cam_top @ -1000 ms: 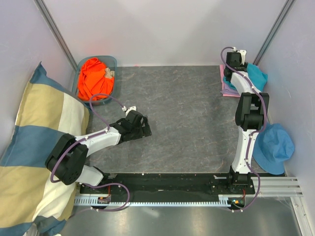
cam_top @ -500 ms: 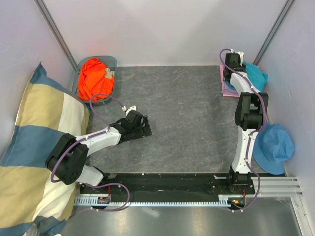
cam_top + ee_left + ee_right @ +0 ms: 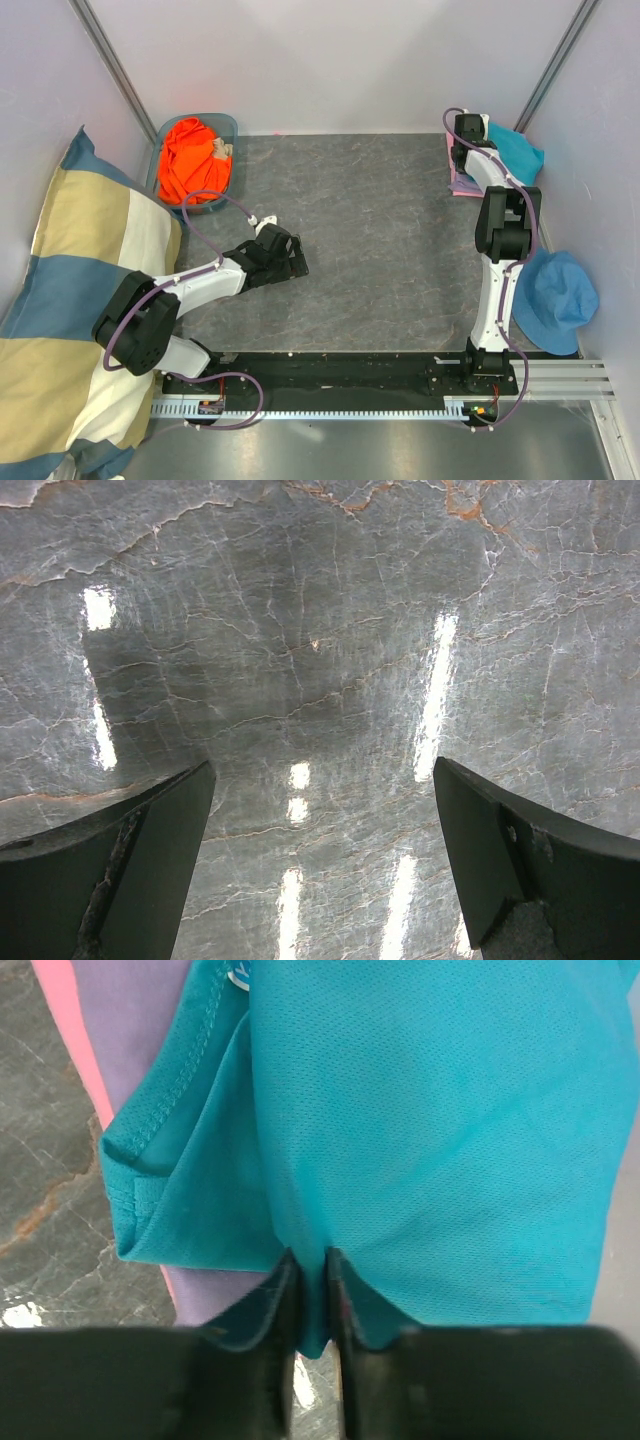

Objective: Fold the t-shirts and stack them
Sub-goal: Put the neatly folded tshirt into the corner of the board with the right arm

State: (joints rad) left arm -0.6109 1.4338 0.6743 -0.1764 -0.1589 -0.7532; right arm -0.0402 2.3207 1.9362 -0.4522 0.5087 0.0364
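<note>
- The right end effector is clamped on a pinch of the teal shirt, its fingers nearly together with a ridge of cloth between them.
- The teal shirt lies in the far right corner of the counter, on top of the lavender shirt. The pink shirt shows as a strip at the pile's edge.
- The step looks like settling the teal shirt onto the stack.
- To do it well, lower the pinched edge until it lies flat, with the hem lined up over the lavender one.
- Then part the fingers fully before lifting, and rise straight up. A sideways pull is likely to drag the thin mesh and undo the fold.
- The cloth is soft and slippery-looking, so a slow release should suit it.
- The left end effector has its fingers wide apart over bare counter, holding nothing, well away from the pile.
- The orange shirt sits crumpled in the basket at the far left, not yet folded.
</note>
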